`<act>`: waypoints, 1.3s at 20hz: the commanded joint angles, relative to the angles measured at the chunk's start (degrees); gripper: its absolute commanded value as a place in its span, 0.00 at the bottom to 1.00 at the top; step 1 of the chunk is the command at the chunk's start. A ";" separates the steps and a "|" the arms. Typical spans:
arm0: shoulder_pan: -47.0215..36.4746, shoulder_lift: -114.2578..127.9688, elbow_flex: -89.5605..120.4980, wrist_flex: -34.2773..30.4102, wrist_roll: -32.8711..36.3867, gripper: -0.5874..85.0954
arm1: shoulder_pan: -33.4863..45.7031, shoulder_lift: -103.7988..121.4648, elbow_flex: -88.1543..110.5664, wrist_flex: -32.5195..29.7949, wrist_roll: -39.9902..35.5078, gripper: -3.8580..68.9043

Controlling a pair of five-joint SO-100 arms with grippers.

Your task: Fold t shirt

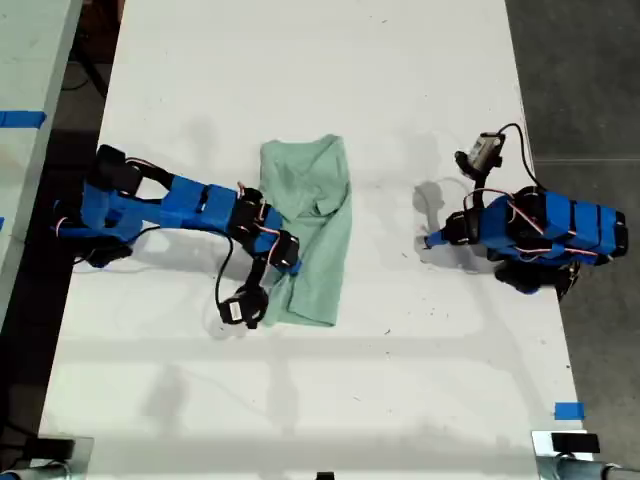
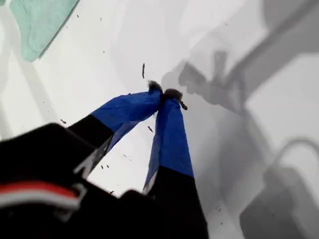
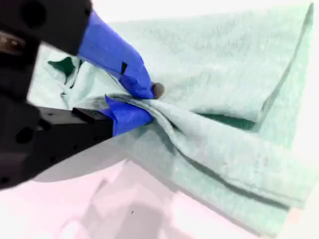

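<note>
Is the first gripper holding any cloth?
No, my first gripper is shut with nothing between its tips, over bare table, with the t shirt off to one side.

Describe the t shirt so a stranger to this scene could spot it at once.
Start at the long white table. Near its middle lies the t shirt, a creased mint-green strip, pinched by my second gripper. It is the only cloth and the only green thing there.

The t shirt (image 1: 312,230) is lying on the white worktop (image 1: 330,400), near the middle in the exterior view. It is pale mint green, soft and wrinkly, folded into a long strip. One edge is bunching up, and it seems to be lifting a little there.
</note>
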 commanded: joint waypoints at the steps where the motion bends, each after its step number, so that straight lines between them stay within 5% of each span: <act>1: -0.88 -2.72 -5.54 -2.46 1.32 0.21 | -0.53 0.26 2.29 -1.14 -0.70 0.07; 7: -1.05 -5.98 -10.20 0.35 2.37 0.25 | -0.53 0.26 2.29 -1.14 -0.79 0.07; 17: -1.05 10.28 -13.18 23.82 -7.03 0.25 | -0.62 0.26 2.29 -1.14 -0.79 0.07; 22: -1.05 11.07 -13.18 20.65 -4.39 0.25 | -0.62 0.26 2.29 -1.14 -0.70 0.07; 26: -0.18 23.20 -3.08 24.43 -9.93 0.26 | -0.62 0.26 2.29 -1.14 -0.79 0.07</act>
